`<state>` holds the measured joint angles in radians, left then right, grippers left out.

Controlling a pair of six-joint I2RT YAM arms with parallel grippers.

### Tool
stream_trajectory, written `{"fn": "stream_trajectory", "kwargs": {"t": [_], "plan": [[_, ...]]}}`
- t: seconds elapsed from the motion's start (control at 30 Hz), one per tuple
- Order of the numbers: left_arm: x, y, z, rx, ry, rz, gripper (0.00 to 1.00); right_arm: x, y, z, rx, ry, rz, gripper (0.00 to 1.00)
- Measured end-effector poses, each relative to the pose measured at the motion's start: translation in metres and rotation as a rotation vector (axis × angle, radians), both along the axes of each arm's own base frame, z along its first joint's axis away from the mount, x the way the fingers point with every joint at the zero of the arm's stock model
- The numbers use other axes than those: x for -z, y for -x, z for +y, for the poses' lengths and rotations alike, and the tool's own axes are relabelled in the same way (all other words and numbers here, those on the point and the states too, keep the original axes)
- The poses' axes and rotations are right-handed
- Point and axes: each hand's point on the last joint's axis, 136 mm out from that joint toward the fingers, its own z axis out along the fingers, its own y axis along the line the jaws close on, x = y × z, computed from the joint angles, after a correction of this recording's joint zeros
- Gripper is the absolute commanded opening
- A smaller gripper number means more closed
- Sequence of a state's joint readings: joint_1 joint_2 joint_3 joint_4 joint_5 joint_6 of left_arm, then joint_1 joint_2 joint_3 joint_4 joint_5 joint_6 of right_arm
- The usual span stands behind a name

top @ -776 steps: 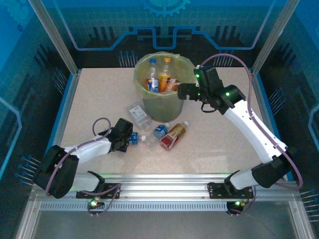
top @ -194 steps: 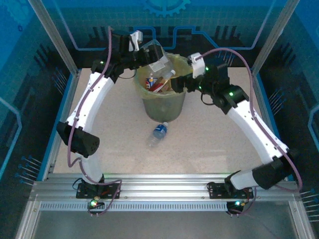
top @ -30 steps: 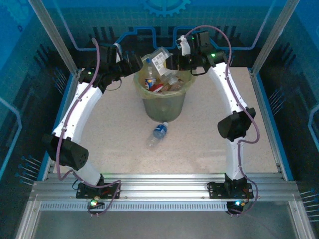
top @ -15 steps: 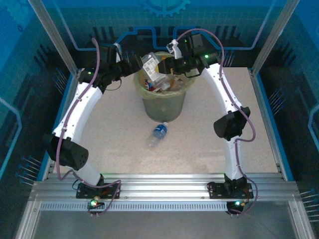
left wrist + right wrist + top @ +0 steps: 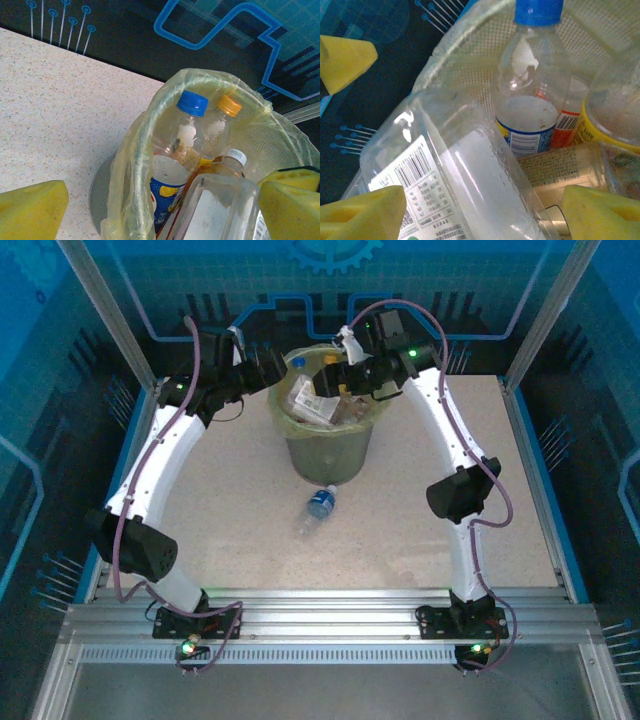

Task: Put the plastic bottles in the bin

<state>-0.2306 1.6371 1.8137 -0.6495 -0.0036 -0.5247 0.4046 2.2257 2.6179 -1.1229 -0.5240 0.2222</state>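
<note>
The olive-green bin [image 5: 327, 445] with its yellow-green bag stands at the back middle of the table, packed with plastic bottles. My right gripper [image 5: 338, 375] hangs open over its right rim. A big clear bottle with a white barcode label [image 5: 445, 185] lies slanted between its yellow pads [image 5: 362, 215], below the left one and apart from the right. Behind it stands a blue-capped bottle [image 5: 532, 95]. My left gripper [image 5: 270, 368] is open at the bin's left rim, holding nothing. It looks down on blue-capped [image 5: 192, 102], orange-capped [image 5: 229, 106] and white-capped [image 5: 235, 157] bottles.
One blue-labelled bottle [image 5: 318, 505] lies on the speckled table [image 5: 200, 490] just in front of the bin. Blue walls and metal posts close in the back and sides. Both arms arch high over the table toward the bin.
The clear white-label bottle has dropped from above the rim into the bin, and my right gripper has stayed at about the same height. The left arm has risen from the table to the bin's rim.
</note>
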Motion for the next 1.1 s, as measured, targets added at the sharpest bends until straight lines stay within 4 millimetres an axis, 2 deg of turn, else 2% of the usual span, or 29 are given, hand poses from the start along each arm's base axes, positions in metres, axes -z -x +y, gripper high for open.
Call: {"fn": "stream_trajectory", "kwargs": {"t": [0.17,0.3,0.43,0.53,0.67,0.8,0.93,1.1], "plan": [[-0.001,0.001,0.0,0.0,0.0,-0.002,0.99,-0.022,0.0,-0.011,0.054,0.045,-0.086,0.95],[-0.007,0.008,0.002,-0.001,0.003,-0.016,0.99,-0.053,0.012,-0.032,0.141,0.107,-0.177,1.0],[-0.009,0.025,0.008,-0.013,0.007,-0.037,0.99,-0.079,0.051,-0.051,0.244,0.191,-0.257,1.0],[-0.008,0.036,0.014,-0.038,0.02,-0.054,0.99,-0.083,0.088,-0.06,0.305,0.24,-0.293,1.0],[0.004,0.051,0.024,-0.075,0.035,-0.055,0.99,-0.058,0.13,-0.073,0.403,0.305,-0.29,1.0],[0.025,0.066,0.034,-0.12,0.038,-0.035,0.99,-0.002,0.165,-0.079,0.487,0.371,-0.227,1.0],[0.043,0.082,0.043,-0.159,0.043,-0.019,0.99,0.054,0.19,-0.075,0.548,0.414,-0.155,1.0],[0.061,0.103,0.054,-0.204,0.054,-0.015,0.99,0.104,0.209,-0.061,0.598,0.392,-0.074,1.0]]}}
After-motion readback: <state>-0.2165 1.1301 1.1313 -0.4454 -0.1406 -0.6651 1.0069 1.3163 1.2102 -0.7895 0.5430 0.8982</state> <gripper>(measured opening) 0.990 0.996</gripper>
